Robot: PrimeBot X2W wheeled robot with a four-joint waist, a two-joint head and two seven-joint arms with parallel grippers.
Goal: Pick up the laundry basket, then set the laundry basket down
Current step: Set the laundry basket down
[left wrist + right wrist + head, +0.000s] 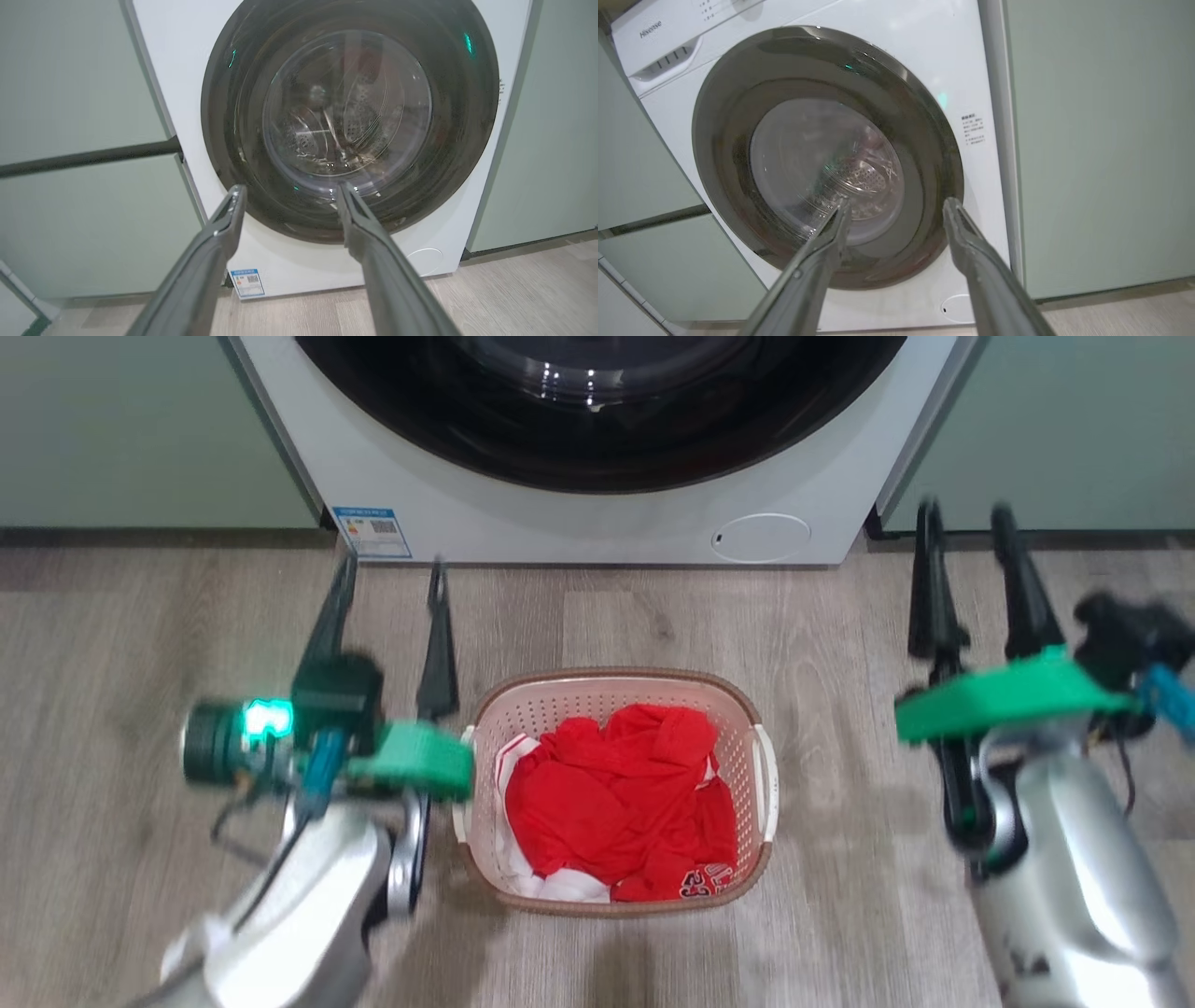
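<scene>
either side of the laundry basket (560, 705), hovering with left gripper (392, 567) and right gripper (963, 511) fingers apart, empty. pre-grasp, seemingly; next calls for lowering onto both handles (767, 775), then closing.

The left tool (392, 567) pointed forward with its two dark fingers spread wide and empty, carried on the pale left forearm (299, 915) that rose from the lower left. The right tool (965, 511) stood likewise, fingers parted and holding nothing, on the silver right forearm (1074, 877).
</scene>
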